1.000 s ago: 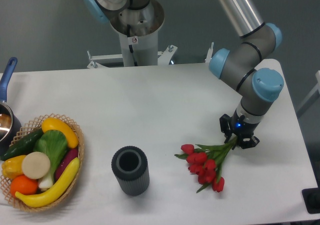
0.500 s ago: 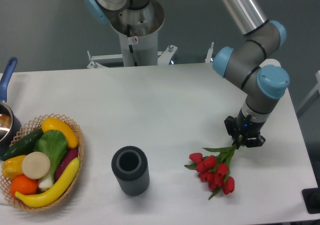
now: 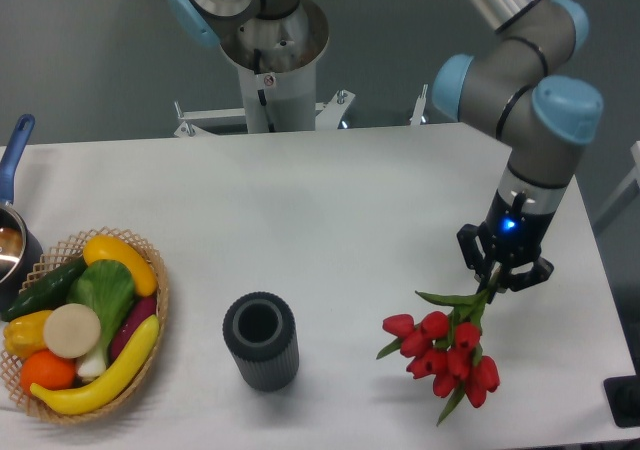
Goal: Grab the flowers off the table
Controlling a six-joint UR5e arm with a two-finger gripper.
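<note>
Below tool (image 3: 503, 279), glossy red flowers (image 3: 447, 355)

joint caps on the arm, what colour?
Light blue caps on the grey UR5e arm; clear in the fixed camera view.

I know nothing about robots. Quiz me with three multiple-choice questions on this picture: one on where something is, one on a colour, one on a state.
1. Where is the basket?
A. left end of the table
B. right end
C. table centre

2. What colour are the flowers?
A. yellow
B. white
C. red

3. What is the gripper doing?
A. hanging open and empty
B. holding the flowers by their stems
C. gripping the dark cup

Answers:
1 A, it sits at the left edge, full of produce.
2 C, the blooms are red with green leaves.
3 B, the stems run up into the shut fingers.
</note>
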